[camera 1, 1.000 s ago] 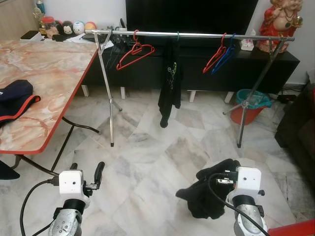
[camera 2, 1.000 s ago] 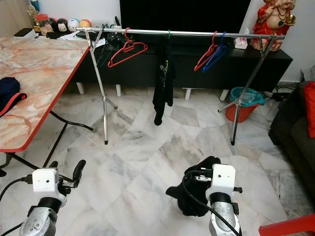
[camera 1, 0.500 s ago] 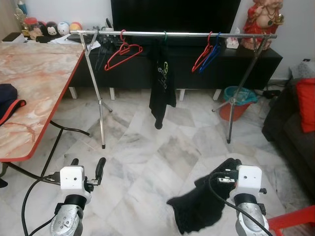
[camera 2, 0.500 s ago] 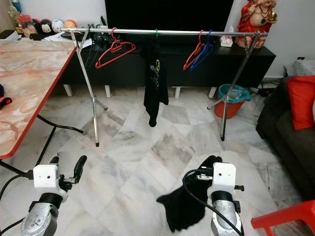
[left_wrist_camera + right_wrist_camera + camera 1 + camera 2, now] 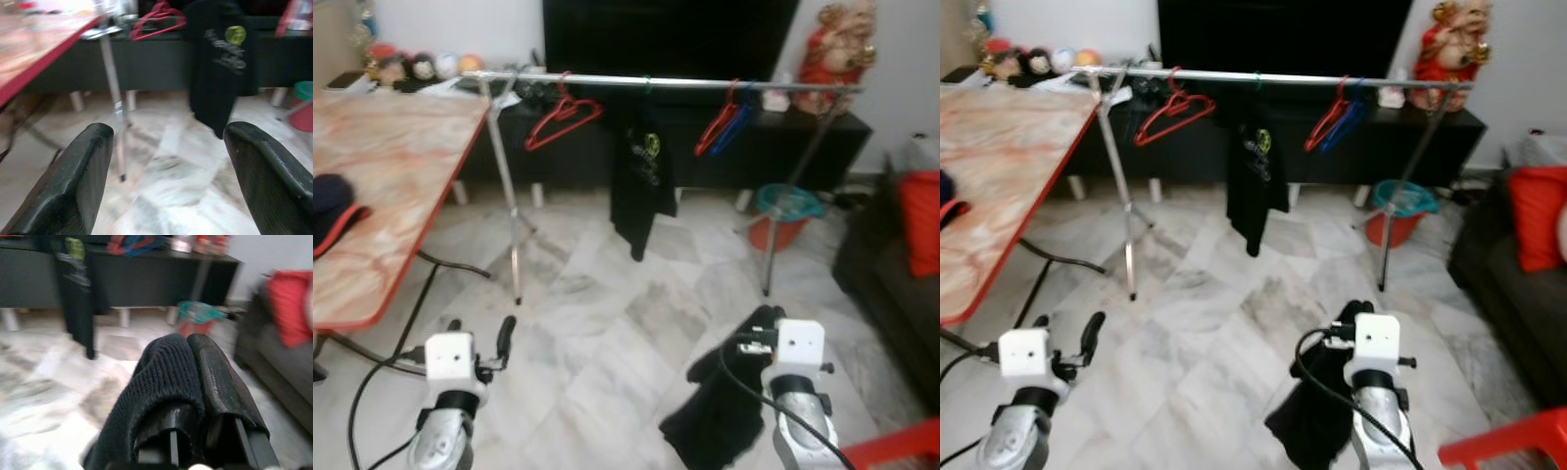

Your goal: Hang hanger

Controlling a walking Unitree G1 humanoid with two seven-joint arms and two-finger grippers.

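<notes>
I had the robot facing a silver clothes rail (image 5: 656,84) that ran across the far side of the room on two tripod stands, in front of a long black TV cabinet (image 5: 783,137). The head views were a little blurred. On the rail hung a red hanger (image 5: 560,116) towards the left, a black shirt (image 5: 641,181) with a yellow-green mark near the middle, and a red and a blue hanger (image 5: 722,125) close together towards the right.

My right gripper (image 5: 766,321) sat low and near, on the right, its fingers (image 5: 215,377) pressed together on a black knitted garment (image 5: 720,416). The cloth was draped over one finger and hung down below the gripper over the marble floor (image 5: 607,323). I could not make out a hanger inside that cloth.

My left gripper (image 5: 480,331) was low on the near left, held level above the floor, fingers (image 5: 83,171) spread wide apart with nothing between them.

A marble-patterned table with a red edge (image 5: 401,157) stood to the left, with a dark cap (image 5: 337,201) lying on it. A red bucket with a teal liner (image 5: 785,211) sat by the rail's right stand, and a dark sofa with a red cushion (image 5: 920,220) was at the far right.
</notes>
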